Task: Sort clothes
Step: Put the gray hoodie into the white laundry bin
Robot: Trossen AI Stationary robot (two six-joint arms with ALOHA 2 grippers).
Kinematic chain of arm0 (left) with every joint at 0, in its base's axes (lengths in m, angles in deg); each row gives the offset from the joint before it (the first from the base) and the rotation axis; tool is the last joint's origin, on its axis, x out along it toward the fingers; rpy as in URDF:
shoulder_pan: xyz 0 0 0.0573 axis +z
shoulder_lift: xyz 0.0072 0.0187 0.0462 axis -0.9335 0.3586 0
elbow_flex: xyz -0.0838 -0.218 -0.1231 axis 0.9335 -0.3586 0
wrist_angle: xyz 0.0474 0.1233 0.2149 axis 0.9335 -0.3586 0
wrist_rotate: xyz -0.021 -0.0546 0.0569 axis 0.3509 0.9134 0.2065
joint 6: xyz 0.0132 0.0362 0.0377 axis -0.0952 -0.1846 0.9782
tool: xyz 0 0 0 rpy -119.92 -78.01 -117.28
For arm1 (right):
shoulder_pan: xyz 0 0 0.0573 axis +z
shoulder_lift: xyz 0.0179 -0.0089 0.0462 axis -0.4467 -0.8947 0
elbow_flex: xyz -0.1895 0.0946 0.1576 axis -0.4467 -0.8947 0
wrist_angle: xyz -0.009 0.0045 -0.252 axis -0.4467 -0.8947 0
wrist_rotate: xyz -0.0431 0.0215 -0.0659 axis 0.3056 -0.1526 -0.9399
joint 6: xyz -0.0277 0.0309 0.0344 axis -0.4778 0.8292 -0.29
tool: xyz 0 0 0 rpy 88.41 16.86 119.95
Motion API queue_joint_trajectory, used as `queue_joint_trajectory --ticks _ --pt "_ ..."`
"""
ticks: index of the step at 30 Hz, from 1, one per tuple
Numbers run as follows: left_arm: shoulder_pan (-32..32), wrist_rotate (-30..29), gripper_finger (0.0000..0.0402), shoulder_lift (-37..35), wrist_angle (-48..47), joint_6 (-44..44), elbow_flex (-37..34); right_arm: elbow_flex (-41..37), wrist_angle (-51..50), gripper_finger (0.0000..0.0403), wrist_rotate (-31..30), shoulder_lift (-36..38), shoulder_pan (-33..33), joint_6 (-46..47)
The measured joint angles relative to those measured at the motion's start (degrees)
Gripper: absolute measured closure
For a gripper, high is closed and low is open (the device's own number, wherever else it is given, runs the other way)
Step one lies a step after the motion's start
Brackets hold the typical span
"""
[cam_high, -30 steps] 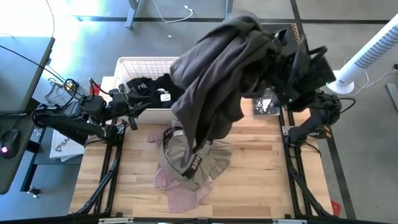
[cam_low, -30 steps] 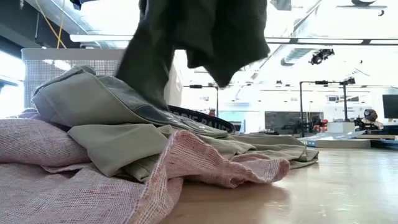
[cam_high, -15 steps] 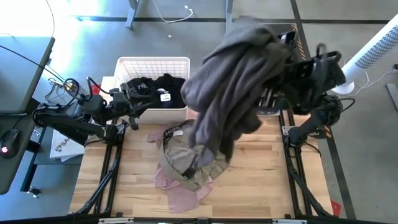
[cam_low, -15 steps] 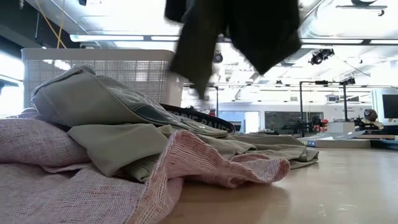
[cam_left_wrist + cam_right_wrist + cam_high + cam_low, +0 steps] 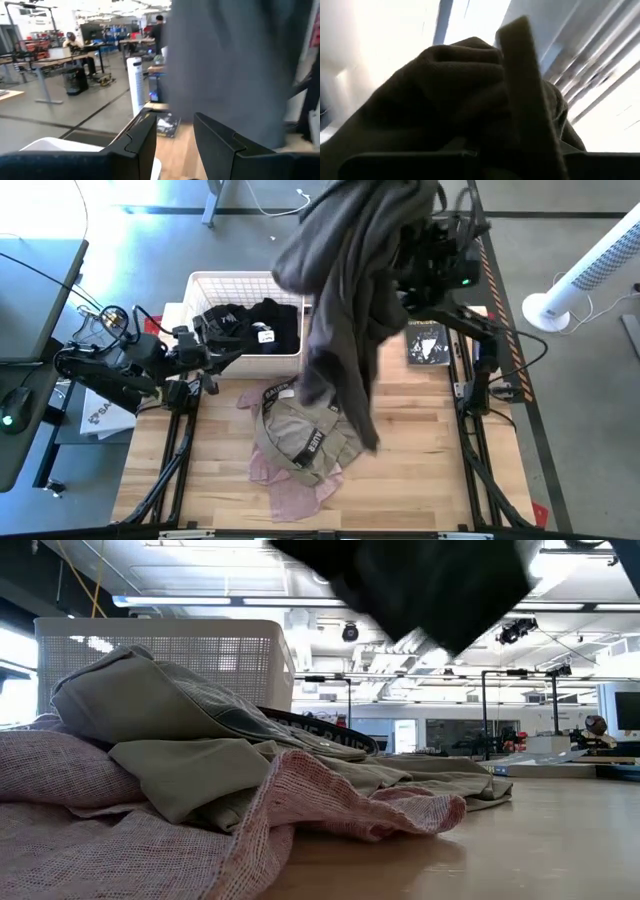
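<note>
My right gripper point(image 5: 490, 130) is raised high over the table's far middle, shut on a dark grey garment point(image 5: 345, 300). The garment hangs in a long bunch above the pile, and its lower end shows in the low view point(image 5: 430, 590). A khaki garment with a black lettered band point(image 5: 300, 435) lies on a pale pink one point(image 5: 290, 495) on the table. A black garment point(image 5: 265, 320) lies in the white basket point(image 5: 235, 280). My left gripper point(image 5: 175, 145) is open and empty by the basket's near left corner point(image 5: 208, 365). My right gripper has bunched folds of the grey garment point(image 5: 450, 95) between its fingers, with one finger point(image 5: 525, 85) lying against the cloth. Several layers are gathered there. The garment is lifted clear and hangs slack below the gripper; the cloth hides the exact place of contact.
A black paperback book point(image 5: 428, 345) lies at the table's far right. The white basket stands at the far left. A white fan point(image 5: 580, 270) stands beyond the right edge. Bare wood point(image 5: 420, 460) shows on the table's near right.
My right gripper has gone up and toward the table's far edge, carrying the grey garment. The garment's hanging end first swung right, then rose, and now hangs well above the khaki and pink pile.
</note>
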Motion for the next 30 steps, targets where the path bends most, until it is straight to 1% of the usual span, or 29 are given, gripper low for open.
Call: queue_joint_trajectory --ticks 1,2,3,5,7,8,10,12,14,16,21,23,25,26,28,30 --pt "-0.56 -0.01 0.0273 -0.40 -0.18 -0.12 0.48 -1.24 3.86 0.0344 -0.71 -0.51 -1.28 0.65" --pt "-1.17 0.03 0.0273 -0.65 -0.13 -0.14 1.07 -1.59 4.48 0.0344 -0.98 -0.98 -2.45 1.76" --pt "-1.77 0.24 0.0273 -0.97 -0.07 -0.20 1.56 -1.20 3.80 0.0344 -0.72 -1.62 -3.76 3.65" --pt "-2.97 0.92 0.0273 -1.70 0.24 -0.34 2.10 1.11 1.74 0.0344 1.97 -3.87 -5.61 7.58" --pt "-3.92 1.31 0.0273 -2.21 0.35 -0.26 2.19 -0.08 2.23 0.0344 3.02 -4.24 -6.52 8.69" --pt "-4.17 1.20 0.0273 -2.20 0.07 0.12 2.18 -0.37 0.81 0.0344 3.49 -4.26 -6.54 8.83" --pt "-4.43 -0.19 0.0273 -1.67 0.13 1.66 2.12 0.12 -5.37 0.0344 5.14 -4.26 -6.04 9.58" --pt "-4.44 -2.76 0.0273 -0.94 0.88 3.77 2.12 1.01 -11.50 0.0344 8.27 -4.24 -4.76 9.53" --pt "-4.42 -4.58 0.0273 0.24 2.21 5.79 2.12 0.85 -14.22 0.0344 10.35 -3.90 -2.33 7.17" --pt "-4.42 -4.37 0.0273 2.58 4.95 9.83 2.10 0.91 -17.43 0.0344 11.15 -3.50 0.72 4.39" --pt "-4.46 0.70 0.0273 12.89 25.76 26.66 0.62 0.94 -21.24 0.0344 11.03 -1.43 7.25 -0.51" --pt "-4.34 1.79 0.0273 16.73 33.28 31.37 0.55 1.02 -23.63 0.0344 10.69 -0.35 8.94 -1.51" --pt "-3.07 3.93 0.0272 20.77 40.87 31.96 0.63 0.97 -25.99 0.0344 9.79 0.43 10.24 -1.55" --pt "-2.02 5.73 0.0271 22.66 43.18 31.20 0.68 0.96 -26.82 0.0344 9.46 0.79 10.75 -1.36" --pt "0.26 11.18 0.0263 25.92 43.43 28.05 0.68 0.94 -27.03 0.0344 8.91 1.28 11.54 -0.29" --pt "3.05 18.01 0.0250 28.60 40.94 22.00 0.73 0.94 -26.97 0.0344 8.79 1.73 12.14 0.67"
